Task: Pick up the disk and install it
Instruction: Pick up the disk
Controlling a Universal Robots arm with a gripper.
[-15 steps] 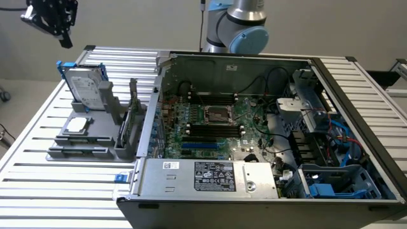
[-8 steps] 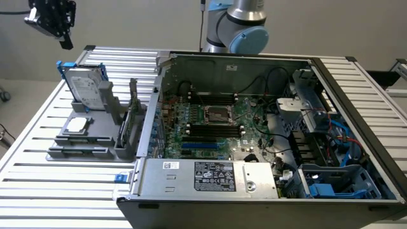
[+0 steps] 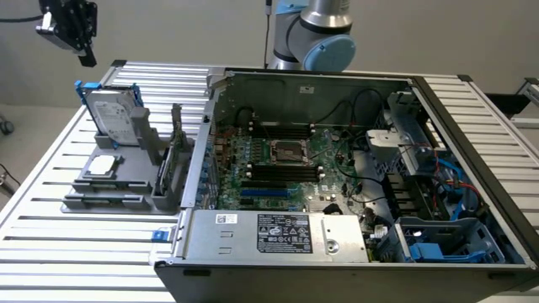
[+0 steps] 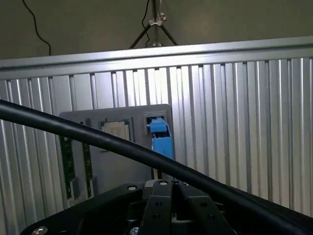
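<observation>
disk (image 3: 113,117): stands upright in grey holder (image 3: 126,189), long axis vertical, well below the claw (image 3: 84,58); claw clenched, empty.

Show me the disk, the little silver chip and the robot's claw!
disk (image 3: 113,117), exterior view, on its white label.
silver chip (image 3: 101,165), exterior view, middle of its top face.
claw (image 3: 86,60), exterior view, at its shut tips.
</observation>
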